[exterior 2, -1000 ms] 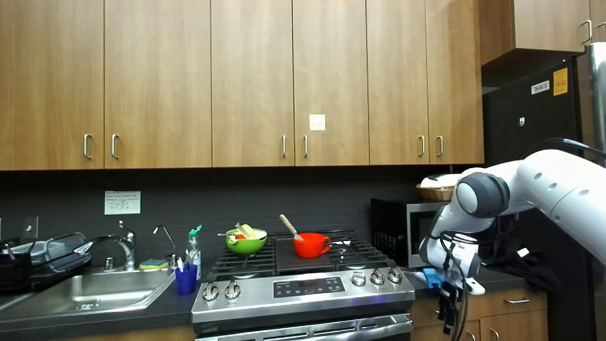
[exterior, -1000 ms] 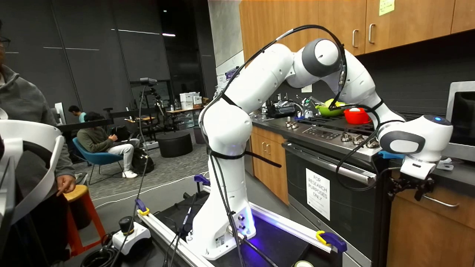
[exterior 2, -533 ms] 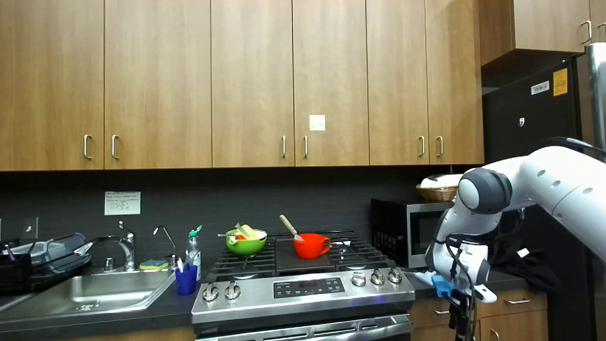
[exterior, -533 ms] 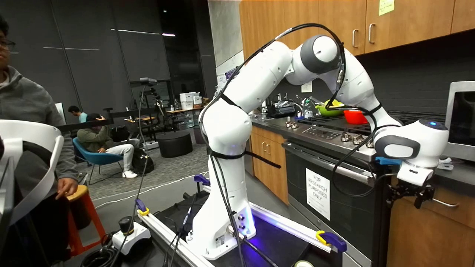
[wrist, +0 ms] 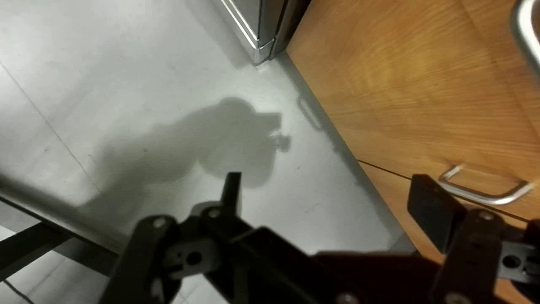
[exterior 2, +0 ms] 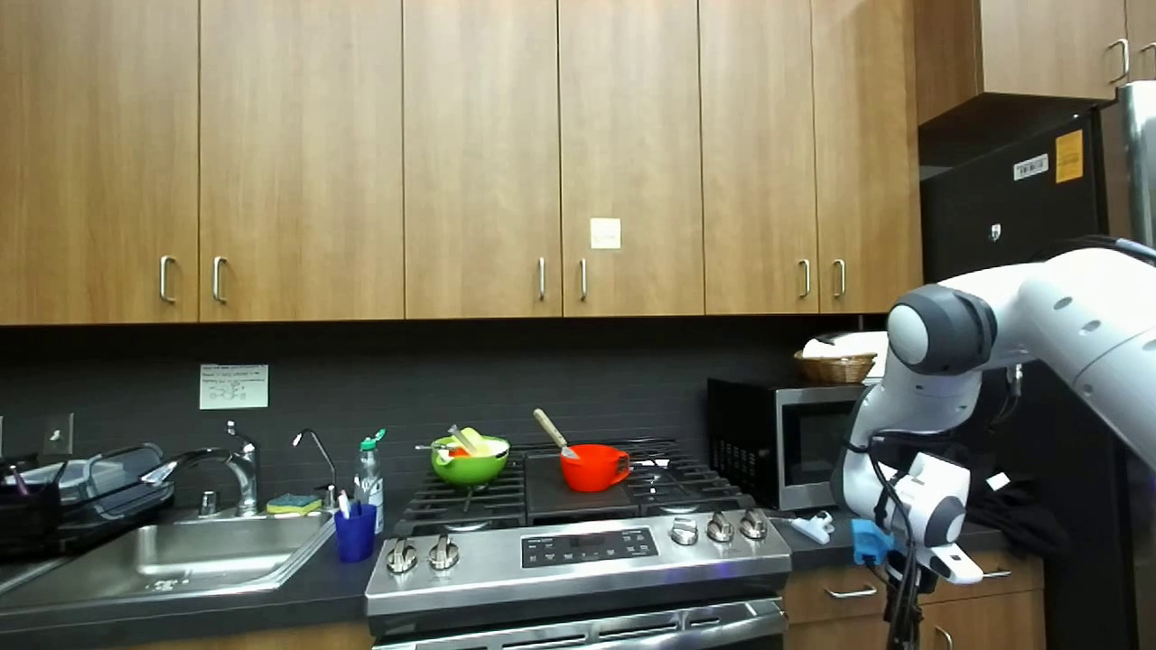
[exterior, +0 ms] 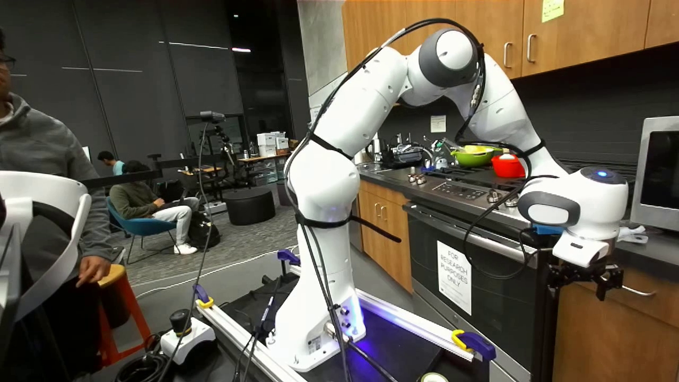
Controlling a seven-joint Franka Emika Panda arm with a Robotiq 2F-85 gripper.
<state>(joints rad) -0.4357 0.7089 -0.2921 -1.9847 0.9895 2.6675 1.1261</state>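
"There hangs the gripper [wrist: 329,190], fingers [wrist: 434,211] spread wide, nothing between them!"

"And the drawer handle [exterior: 639,292]?"

"Just beyond it in an exterior view, on the wooden drawer [exterior: 666,302], bar running level."

"Touching?"

"Looks apart to me. And in the wrist view a door handle [wrist: 476,194] shows past one finger, its long bar following the edge of the cabinet door [wrist: 422,105]."
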